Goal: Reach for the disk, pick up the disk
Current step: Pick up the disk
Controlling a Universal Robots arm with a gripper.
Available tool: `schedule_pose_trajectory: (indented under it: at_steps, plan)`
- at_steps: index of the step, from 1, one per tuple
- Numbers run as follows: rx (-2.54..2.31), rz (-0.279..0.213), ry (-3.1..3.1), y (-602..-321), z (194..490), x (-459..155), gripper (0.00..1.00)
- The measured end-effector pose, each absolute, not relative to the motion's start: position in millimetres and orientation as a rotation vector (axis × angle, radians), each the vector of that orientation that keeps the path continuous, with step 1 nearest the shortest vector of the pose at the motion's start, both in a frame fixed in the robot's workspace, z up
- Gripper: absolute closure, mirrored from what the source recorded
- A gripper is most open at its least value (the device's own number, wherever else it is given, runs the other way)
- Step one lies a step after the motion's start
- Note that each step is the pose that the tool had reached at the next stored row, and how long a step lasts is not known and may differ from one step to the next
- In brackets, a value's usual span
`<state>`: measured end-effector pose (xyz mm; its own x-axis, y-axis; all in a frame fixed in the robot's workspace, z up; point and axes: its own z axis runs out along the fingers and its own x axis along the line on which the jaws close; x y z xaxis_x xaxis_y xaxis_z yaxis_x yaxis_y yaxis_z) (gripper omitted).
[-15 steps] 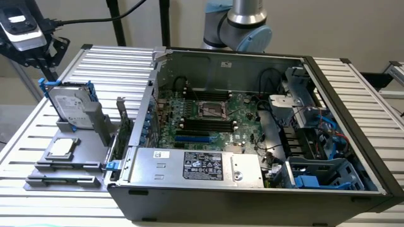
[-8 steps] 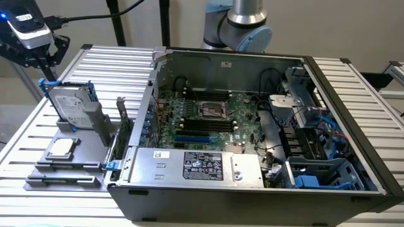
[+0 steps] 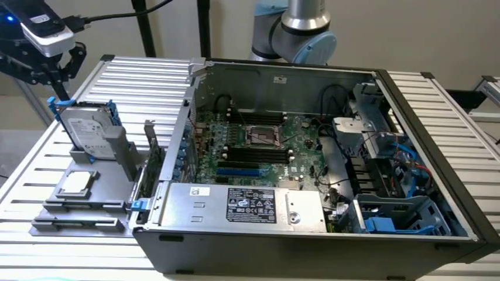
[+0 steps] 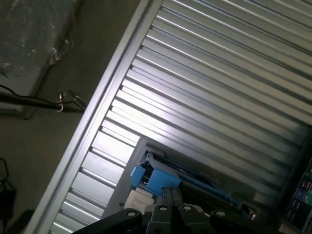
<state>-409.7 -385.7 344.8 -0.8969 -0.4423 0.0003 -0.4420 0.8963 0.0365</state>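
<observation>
The disk [image 3: 84, 132] stands upright on its edge in a grey holder [image 3: 93, 202] at the exterior view's left. It is a silver-grey drive with a white label and a bright blue frame. My gripper [image 3: 58, 93] comes down from above onto the disk's upper far corner, shut on the blue frame there. The wrist view shows the dark fingers [image 4: 168, 197] closed against the disk's blue frame [image 4: 157, 179], with the holder's rim beneath. The lower part of the disk sits inside the holder's slot.
A small square silver chip [image 3: 76, 182] lies on the grey holder in front of the disk. An open computer case [image 3: 312, 152] with its motherboard exposed sits just to the exterior view's right. All of it rests on a slatted aluminium table [image 3: 133, 76].
</observation>
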Motion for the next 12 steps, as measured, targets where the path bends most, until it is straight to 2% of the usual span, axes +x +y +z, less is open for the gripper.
schedule_pose_trajectory:
  at_steps: [12]
  plan:
    - [1.039,-0.054,-2.951,-384.9,344.9,-409.7,0.89]
